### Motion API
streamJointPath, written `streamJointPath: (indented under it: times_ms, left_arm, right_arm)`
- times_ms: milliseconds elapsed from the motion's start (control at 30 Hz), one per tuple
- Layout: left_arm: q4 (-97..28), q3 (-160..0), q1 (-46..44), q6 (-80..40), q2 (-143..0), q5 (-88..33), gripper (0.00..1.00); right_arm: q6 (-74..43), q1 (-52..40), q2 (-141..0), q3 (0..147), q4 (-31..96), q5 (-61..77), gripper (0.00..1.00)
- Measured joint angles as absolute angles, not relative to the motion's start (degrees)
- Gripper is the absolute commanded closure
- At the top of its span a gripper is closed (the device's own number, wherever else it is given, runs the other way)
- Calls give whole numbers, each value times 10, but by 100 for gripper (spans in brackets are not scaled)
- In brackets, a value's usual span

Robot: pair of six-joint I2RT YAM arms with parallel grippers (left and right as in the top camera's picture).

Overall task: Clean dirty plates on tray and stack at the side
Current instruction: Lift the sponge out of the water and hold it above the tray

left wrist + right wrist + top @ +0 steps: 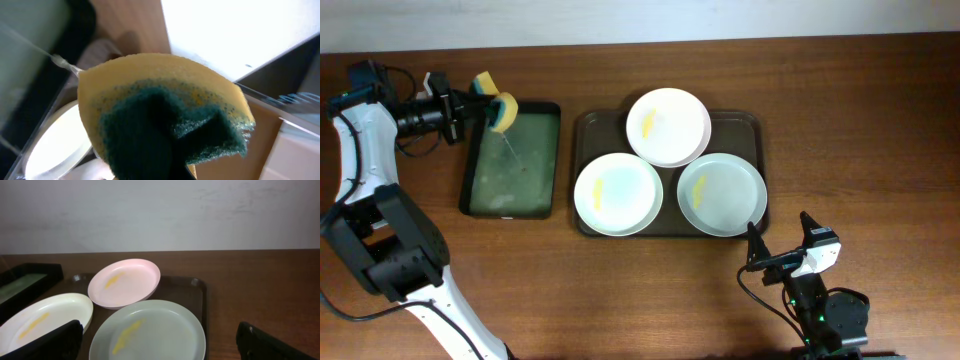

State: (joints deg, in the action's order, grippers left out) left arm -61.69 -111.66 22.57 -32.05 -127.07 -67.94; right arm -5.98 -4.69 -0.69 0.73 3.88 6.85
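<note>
Three round pale plates lie on the dark tray [752,128]: a back plate [668,126], a left plate [618,194] and a right plate [721,193], each with a yellow smear. At the far left my left gripper [486,102] is shut on a yellow and green sponge [501,109] above the black basin [510,170]. In the left wrist view the sponge [165,110] fills the lower middle of the picture and hides the fingers. Near the front edge, just off the tray, my right gripper [780,236] stands open and empty. In its wrist view the right plate [150,330] lies just ahead of its fingers [47,342].
The black basin holds greenish liquid, and a thin thread of it runs down from the sponge. The basin [25,277] stands left of the tray [192,287]. Bare wooden table [860,150] lies right of the tray. A white wall runs along the back.
</note>
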Motion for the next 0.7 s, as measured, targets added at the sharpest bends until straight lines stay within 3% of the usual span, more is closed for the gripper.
streamJointPath:
  times_ms: [267, 700]
  left_arm:
    - [-680, -1110, 195, -265, -1271, -488, 100]
    - [-680, -1151, 188, -255, -1270, -577, 100]
  right_arm:
    - [-60, -47, -7, 7, 39, 69, 2]
    - [-60, -47, -7, 7, 39, 69, 2]
